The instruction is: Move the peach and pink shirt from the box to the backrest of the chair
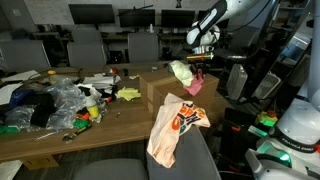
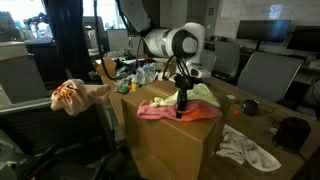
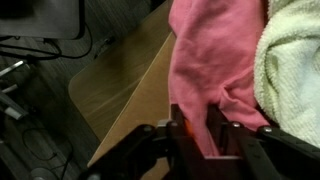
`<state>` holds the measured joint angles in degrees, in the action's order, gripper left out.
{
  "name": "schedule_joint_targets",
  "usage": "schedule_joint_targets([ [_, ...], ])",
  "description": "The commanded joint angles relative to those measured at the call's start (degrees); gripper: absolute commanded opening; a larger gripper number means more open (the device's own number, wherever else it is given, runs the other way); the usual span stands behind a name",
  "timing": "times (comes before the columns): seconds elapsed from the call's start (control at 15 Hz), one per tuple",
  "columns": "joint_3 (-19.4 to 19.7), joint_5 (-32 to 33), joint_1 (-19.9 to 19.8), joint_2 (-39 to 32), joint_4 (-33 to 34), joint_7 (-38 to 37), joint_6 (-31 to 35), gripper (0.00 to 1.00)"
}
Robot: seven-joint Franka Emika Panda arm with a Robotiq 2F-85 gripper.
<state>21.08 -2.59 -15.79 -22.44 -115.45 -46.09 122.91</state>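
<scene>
The pink shirt (image 3: 210, 60) lies bunched on top of the cardboard box (image 2: 170, 145). It shows in both exterior views (image 2: 160, 111) (image 1: 195, 86). My gripper (image 3: 200, 135) points down at the box, and its fingers are closing on a fold of the pink shirt. The gripper also shows in both exterior views (image 2: 181, 106) (image 1: 198, 68). An orange and white shirt (image 1: 172, 125) hangs over the backrest of the grey chair (image 1: 195, 155). It also shows in the exterior view (image 2: 75, 95).
A pale green towel (image 3: 295, 60) lies on the box next to the pink shirt (image 2: 205, 93). A white cloth (image 2: 248, 150) lies on the table by the box. Clutter of bags and small objects (image 1: 55, 100) covers the table's far part. Office chairs and monitors stand behind.
</scene>
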Motion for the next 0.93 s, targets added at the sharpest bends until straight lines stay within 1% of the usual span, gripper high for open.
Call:
schedule_joint_targets([
  [0.0, -0.75, -2.48, -1.10, -1.72, 1.56, 1.87, -0.33, 0.04],
  [0.07, -0.78, -2.86, -1.15, -1.76, 1.57, 2.05, -0.38, 0.01],
  [0.13, -0.79, -3.20, -1.18, -1.90, 1.67, 2.18, -0.35, 0.00],
  [0.27, -0.86, -3.85, -1.41, -1.73, 1.64, 2.75, -0.30, 0.00],
  [0.47, -0.69, -4.77, -1.72, 0.37, 0.83, 4.18, -1.10, 0.01],
  [0.67, -0.20, -4.43, -1.65, 6.20, -1.71, 7.48, -0.44, 0.01],
  [0.87, 0.53, -0.56, -0.59, 14.91, -4.42, 12.81, -0.21, 0.01],
])
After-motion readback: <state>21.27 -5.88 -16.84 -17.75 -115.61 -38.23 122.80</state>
